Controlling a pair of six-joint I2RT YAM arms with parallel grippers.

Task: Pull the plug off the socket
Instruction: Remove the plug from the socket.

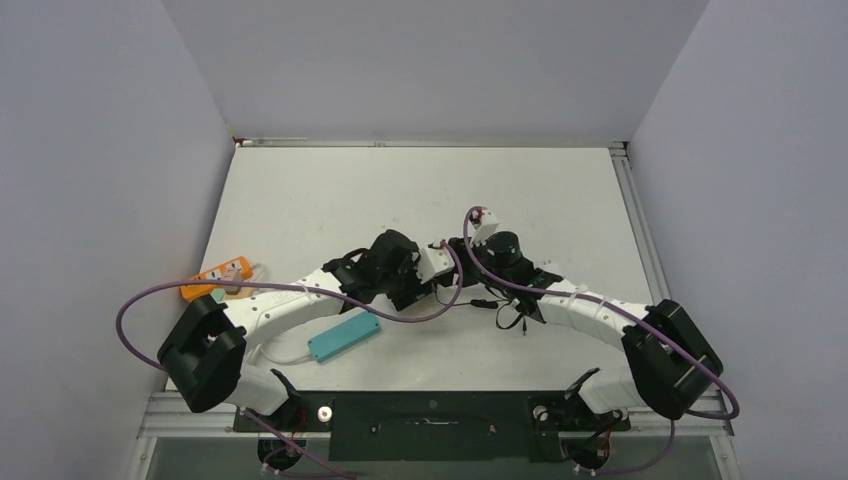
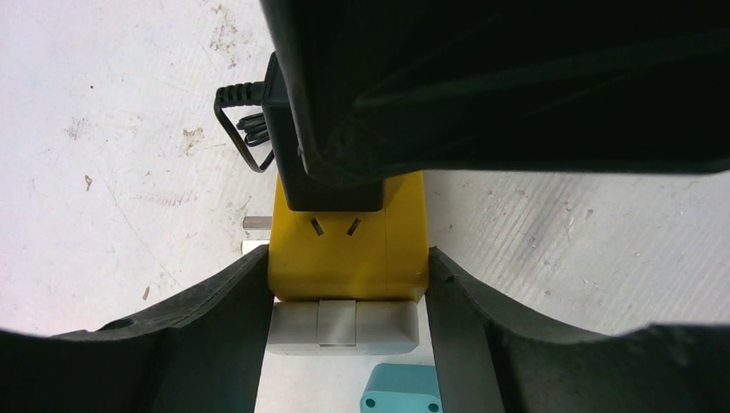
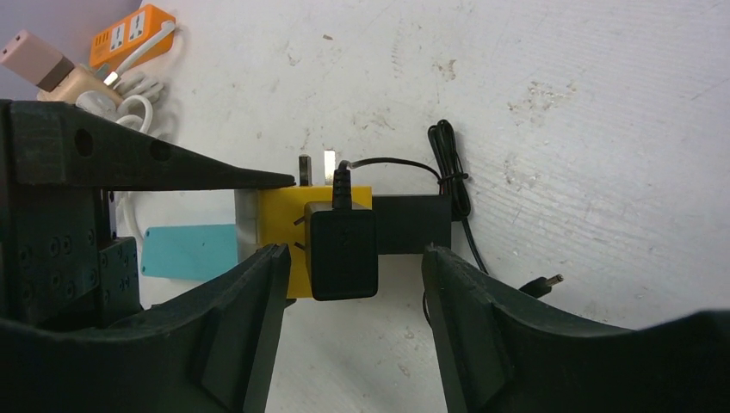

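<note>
Still plugged, right claw [image 3: 349, 284] astride plug [image 3: 343, 251].

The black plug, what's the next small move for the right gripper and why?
Probably close the right gripper on the black plug. Its fingers sit open on either side of the plug, not touching, while the left gripper clamps the yellow socket.

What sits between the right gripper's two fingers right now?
In the right wrist view, the black plug, plugged into the yellow socket, sits between the right gripper's open fingers, gaps on both sides.
</note>
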